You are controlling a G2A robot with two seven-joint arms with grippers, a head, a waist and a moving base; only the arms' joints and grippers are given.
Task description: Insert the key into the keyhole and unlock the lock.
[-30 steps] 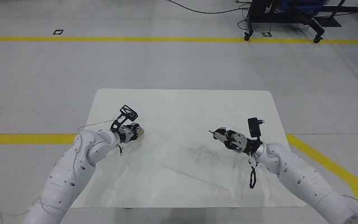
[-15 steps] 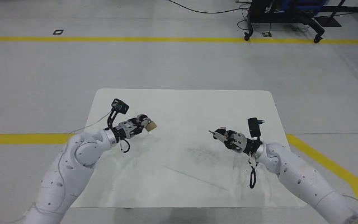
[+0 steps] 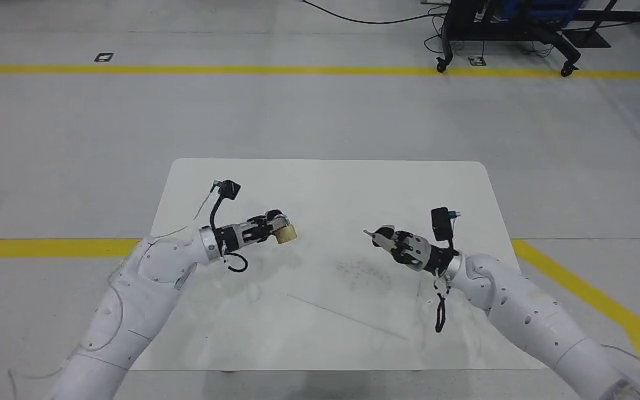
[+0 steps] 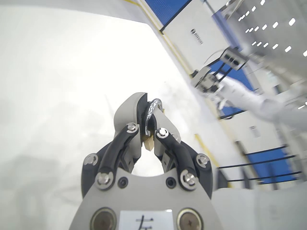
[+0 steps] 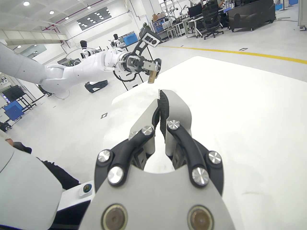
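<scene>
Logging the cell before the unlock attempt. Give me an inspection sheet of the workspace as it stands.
Surface: white table, faint scuff marks near its middle.
Job's things: brass padlock held above the table by the left gripper; key, a thin tip poking past the right gripper. The two are apart, key not yet inserted.
Clutter: nothing seen.
Grippers: left shut on the padlock's shackle; right shut on the key.
Cables: left wrist loop and right wrist loop, both black; floor cable beyond the table.
Surroundings: yellow floor lines; black cart.
</scene>
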